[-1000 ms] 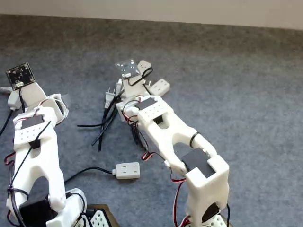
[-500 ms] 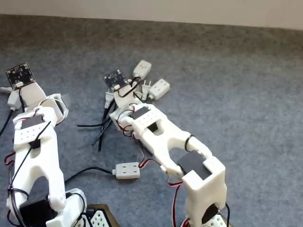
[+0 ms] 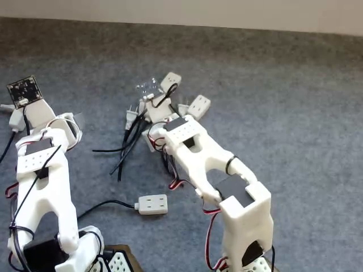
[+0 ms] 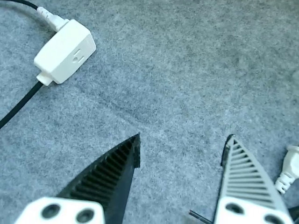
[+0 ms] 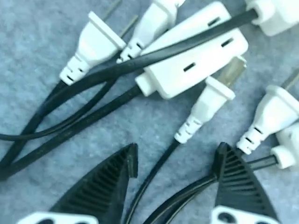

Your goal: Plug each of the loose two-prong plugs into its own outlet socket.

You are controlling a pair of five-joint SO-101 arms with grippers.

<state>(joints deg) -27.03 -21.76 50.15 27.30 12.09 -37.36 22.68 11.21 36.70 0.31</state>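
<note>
currently the right gripper [image 5: 176, 151] has its jaws spread wide, 2 black ribbed fingers [image 5: 112, 182] apart w/ nothing pinched. btwn the tips, on the carpet [image 5: 32, 56], runs the thin black cord of the middle plug [image 5: 210, 99]. that plug's prongs point at the side of a long outlet socket [image 5: 196, 51], touching or just beside it, can't tell which, and not pushed into a slot. a thick black cable [image 5: 140, 60] lies across the socket's slotted face. past the socket's other end lie 2 more loose plugs, the flat plug [image 5: 93, 44] and the slim plug [image 5: 154, 18] just beside it. an edge plug [image 5: 275, 109] lies near the middle plug, by the other finger.

the left gripper [image 4: 182, 140] also has jaws spread, 1 black finger and 1 pale grey, grey carpet btwn them, gripping nothing. a small socket [image 4: 65, 51] w/ a black cord lies well apart from the tips, on the black finger's side. a stray plug [image 4: 289, 170] peeks in by the pale finger.

in the high view the right arm [image 3: 204, 158] stretches out over a tangle of black cords [image 3: 127, 147] mid-carpet, the left arm [image 3: 39, 170] stands off to the side, and a lone socket [image 3: 152, 204] lies on the carpet btwn the 2 arms.
</note>
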